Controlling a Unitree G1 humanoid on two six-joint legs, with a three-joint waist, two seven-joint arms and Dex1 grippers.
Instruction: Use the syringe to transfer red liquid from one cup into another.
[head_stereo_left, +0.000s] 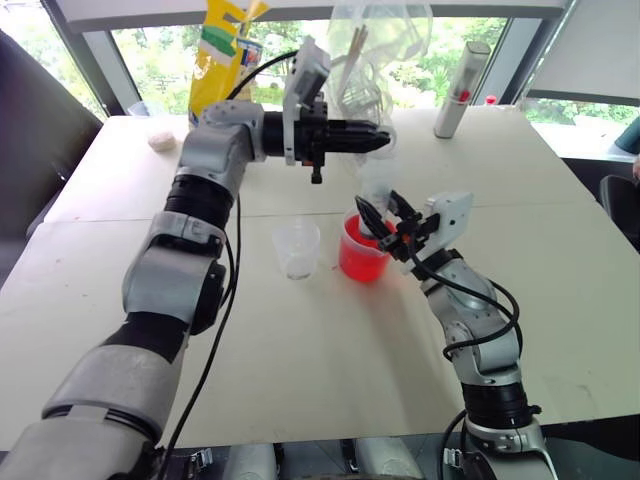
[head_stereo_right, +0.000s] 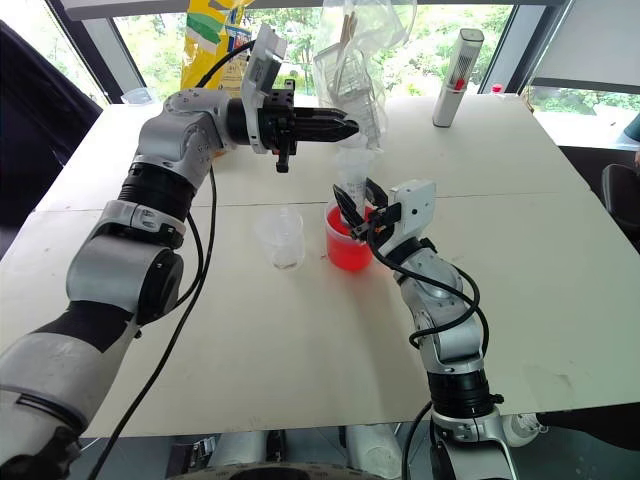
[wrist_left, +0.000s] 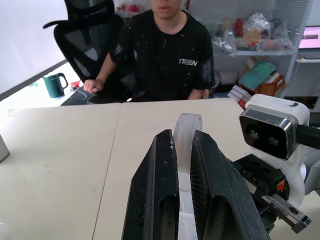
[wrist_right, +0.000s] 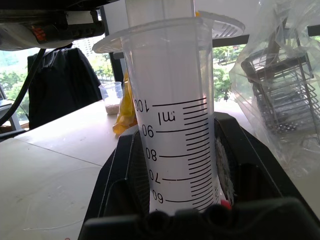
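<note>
Red beaker (head_stereo_left: 362, 255) sits mid-table (head_stereo_left: 560, 300), holding red liquid (head_stereo_right: 349, 253); everything placed rel. to it. Syringe (wrist_right: 172, 125) stands upright w/ its lower end down in the beaker, barrel rising above the rim; gradations 60–100 ml readable in right wrist view, barrel looks clear at that stretch. Right pincer (head_stereo_left: 385, 222) sits just above the beaker's rim, clamped tight on the syringe barrel, fingers either side. Left pincer (head_stereo_left: 372, 138) is above the beaker, pointing level across, fingers (wrist_left: 210, 190) pinched narrow on the pale plunger top (wrist_left: 187, 135). Small clear cup (head_stereo_left: 296, 248) stands just beside the beaker on robot's left, not touching, looks colourless. Silver cylinder (head_stereo_left: 460, 90) w/ red mark stands well beyond the beaker, to the right. Yellow bag (head_stereo_left: 222, 55) and clear plastic bag (head_stereo_right: 365, 60) beyond it at far table edge. Person in black shirt (wrist_left: 165, 55) seated at the table.
</note>
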